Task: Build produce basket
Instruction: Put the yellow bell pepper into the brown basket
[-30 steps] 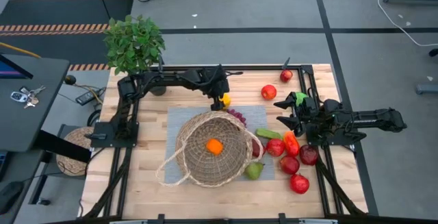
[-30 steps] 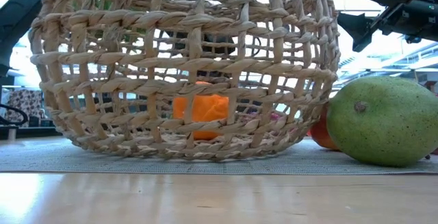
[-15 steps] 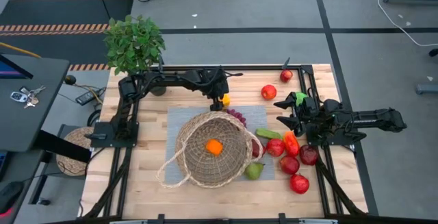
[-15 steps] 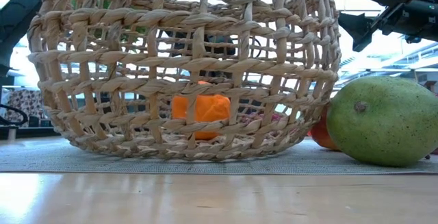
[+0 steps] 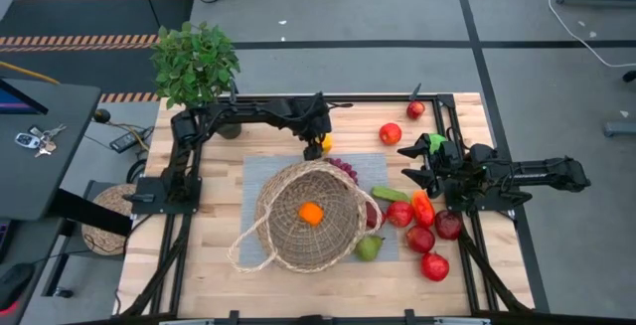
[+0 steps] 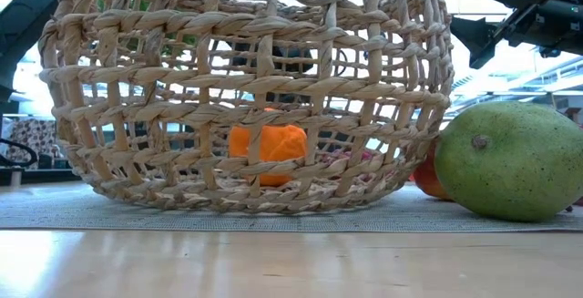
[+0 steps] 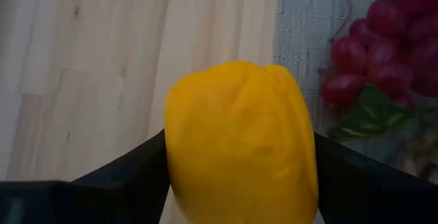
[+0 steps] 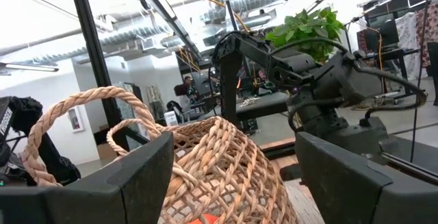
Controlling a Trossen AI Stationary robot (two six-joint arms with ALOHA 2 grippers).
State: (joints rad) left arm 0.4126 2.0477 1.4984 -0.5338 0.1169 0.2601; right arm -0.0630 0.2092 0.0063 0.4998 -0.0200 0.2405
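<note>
Holding a yellow pepper (image 7: 241,145) between the two dark fingers (image 7: 123,176) of my left claw (image 5: 319,146), I am clamped on its sides while it still rests on the wood, just beyond the far rim of the basket (image 5: 343,236) and beside the grapes (image 7: 383,46) on the grey mat (image 5: 253,171). That basket sits tilted on the mat, mouth up, its handle (image 5: 241,250) looping out toward the near left, with one orange (image 5: 311,213) pepper already inside (the low view shows it through the weave). My guess is the pepper goes in next, so I need to carry it over the rim before letting go. My right claw (image 5: 410,163) waits with fingers spread apart, out by the apples (image 5: 420,239) and the green pear (image 5: 370,248), near the pieces I judge it will fetch.
</note>
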